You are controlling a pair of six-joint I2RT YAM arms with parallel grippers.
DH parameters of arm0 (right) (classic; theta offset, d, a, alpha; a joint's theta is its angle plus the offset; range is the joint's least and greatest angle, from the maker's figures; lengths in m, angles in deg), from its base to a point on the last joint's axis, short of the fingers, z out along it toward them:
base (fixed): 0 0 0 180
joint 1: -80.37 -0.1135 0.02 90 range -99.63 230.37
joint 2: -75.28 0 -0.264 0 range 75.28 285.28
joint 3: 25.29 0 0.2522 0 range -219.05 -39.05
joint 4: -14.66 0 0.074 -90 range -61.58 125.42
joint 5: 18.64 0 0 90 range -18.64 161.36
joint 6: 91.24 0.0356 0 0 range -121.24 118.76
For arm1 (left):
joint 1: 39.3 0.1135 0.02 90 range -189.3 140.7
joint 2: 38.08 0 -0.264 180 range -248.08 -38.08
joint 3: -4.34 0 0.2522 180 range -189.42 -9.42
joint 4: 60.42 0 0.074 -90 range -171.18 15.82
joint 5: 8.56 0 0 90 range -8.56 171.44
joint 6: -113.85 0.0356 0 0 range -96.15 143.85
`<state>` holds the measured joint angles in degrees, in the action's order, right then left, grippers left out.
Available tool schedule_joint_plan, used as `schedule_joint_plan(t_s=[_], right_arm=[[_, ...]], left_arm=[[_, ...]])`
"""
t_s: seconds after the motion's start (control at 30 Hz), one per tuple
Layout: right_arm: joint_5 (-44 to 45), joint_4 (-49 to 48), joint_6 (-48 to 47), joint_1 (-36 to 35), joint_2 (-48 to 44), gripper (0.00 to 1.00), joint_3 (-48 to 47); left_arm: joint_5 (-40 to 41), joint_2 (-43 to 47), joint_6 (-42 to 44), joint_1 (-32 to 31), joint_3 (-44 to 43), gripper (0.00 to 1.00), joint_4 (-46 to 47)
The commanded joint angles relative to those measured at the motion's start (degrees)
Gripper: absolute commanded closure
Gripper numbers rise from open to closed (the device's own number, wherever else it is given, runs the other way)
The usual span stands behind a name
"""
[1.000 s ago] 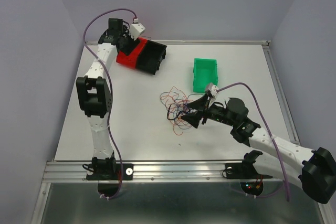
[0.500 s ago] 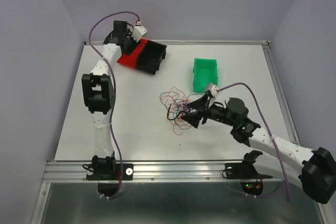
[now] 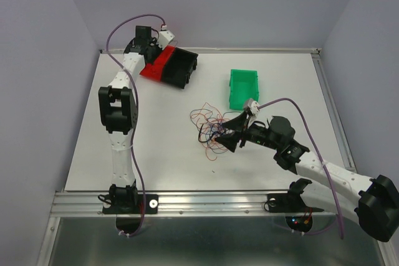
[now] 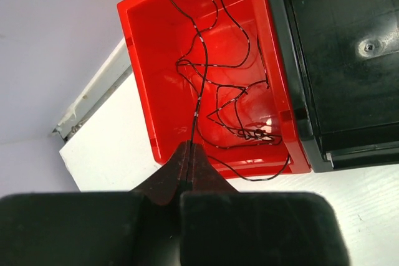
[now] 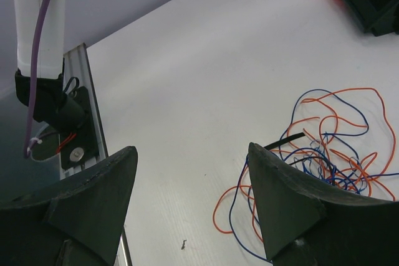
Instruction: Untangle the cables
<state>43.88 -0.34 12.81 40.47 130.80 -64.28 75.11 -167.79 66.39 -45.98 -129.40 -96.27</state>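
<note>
A tangle of thin orange, blue, red and black cables (image 3: 209,126) lies mid-table. My right gripper (image 3: 225,135) hovers high at its right edge, open and holding nothing. In the right wrist view the tangle (image 5: 330,147) lies beside the right finger, and the space between the fingers of the right gripper (image 5: 190,149) shows bare table. My left gripper (image 3: 149,47) is at the far left corner over the red bin (image 3: 159,63). It is the left gripper (image 4: 189,144), shut, with a black cable (image 4: 201,85) running from its tips into the red bin (image 4: 134,73), where more black strands lie.
A black bin (image 3: 184,66) adjoins the red one and shows in the left wrist view as the black bin (image 4: 336,60). A green bin (image 3: 242,86) stands behind the tangle. One black strand hangs over the red bin's near rim. The back wall is close behind the left gripper.
The left gripper has closed and moved a little down and to the right over the red bin. The right arm and the tangle have not moved.
</note>
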Motion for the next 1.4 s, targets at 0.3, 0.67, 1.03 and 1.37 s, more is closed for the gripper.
schedule_joint_plan(t_s=[0.3,0.67,1.03,1.37], right_arm=[[-0.5,-3.2,0.5,-0.4,0.3,0.23,0.9],[-0.6,-3.4,0.6,-0.4,2.0,0.23,0.1],[0.0,-3.9,1.1,-0.4,3.8,0.23,-0.4],[11.0,2.0,0.8,-0.4,5.5,0.21,-2.2]], left_arm=[[2.2,-8.8,-7.0,0.3,-9.0,1.00,6.1],[3.3,-15.6,-8.0,0.6,-12.4,1.00,7.1],[0.9,-6.7,-9.4,0.7,-8.2,0.85,7.9],[0.6,6.2,-11.4,0.8,0.6,0.46,6.6]])
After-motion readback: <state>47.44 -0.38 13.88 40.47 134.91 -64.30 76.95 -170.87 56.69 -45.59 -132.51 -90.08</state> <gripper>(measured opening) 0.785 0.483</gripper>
